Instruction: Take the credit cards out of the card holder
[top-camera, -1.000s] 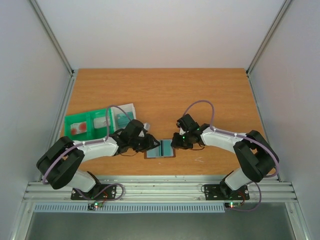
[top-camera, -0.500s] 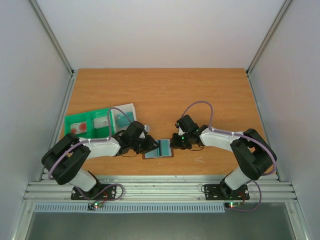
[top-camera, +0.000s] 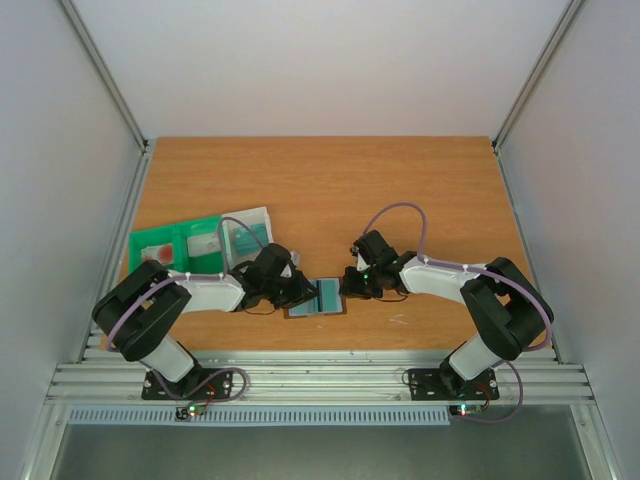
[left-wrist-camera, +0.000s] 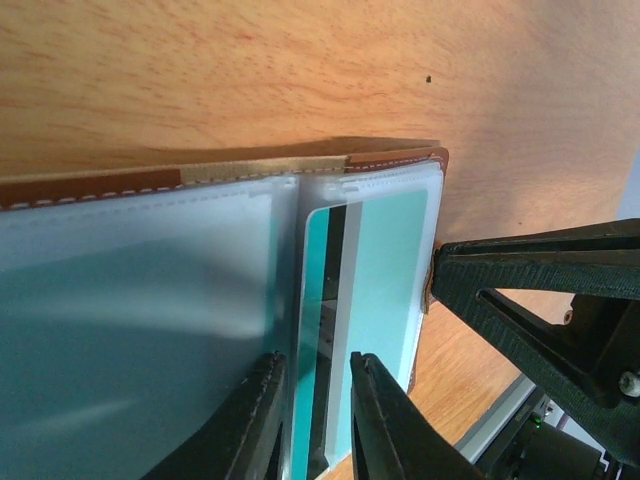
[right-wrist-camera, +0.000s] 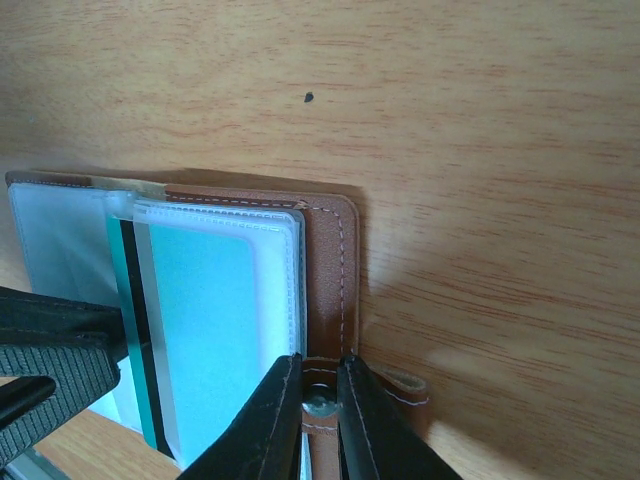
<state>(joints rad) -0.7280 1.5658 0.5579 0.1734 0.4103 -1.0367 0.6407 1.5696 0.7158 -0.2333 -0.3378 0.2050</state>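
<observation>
1. The left gripper (left-wrist-camera: 317, 362) has its fingers drawn close, a thin gap between them. The edge of a clear pocket (left-wrist-camera: 372, 250) and the dark stripe of the teal card (left-wrist-camera: 390, 270) run into that gap. I can't tell whether they actually pinch it
2. The right gripper (right-wrist-camera: 320, 366) has its fingers nearly together, clamped at the metal snap on the brown edge of the card holder (right-wrist-camera: 330, 270), with the little snap tab (right-wrist-camera: 400, 385) just beside them
3. Both arms reach low and inward from their bases, the left arm (top-camera: 200, 290) and the right arm (top-camera: 440, 275) meeting nose to nose over the holder
4. The holder lies open and flat on the wooden table (top-camera: 330, 190), near the front edge, between the two grippers
5. The teal card sits inside the right-hand clear pocket; what the left pocket holds I can't make out
6. A green and clear tray (top-camera: 160, 250) lies behind the left arm, with something reddish in one green compartment
</observation>
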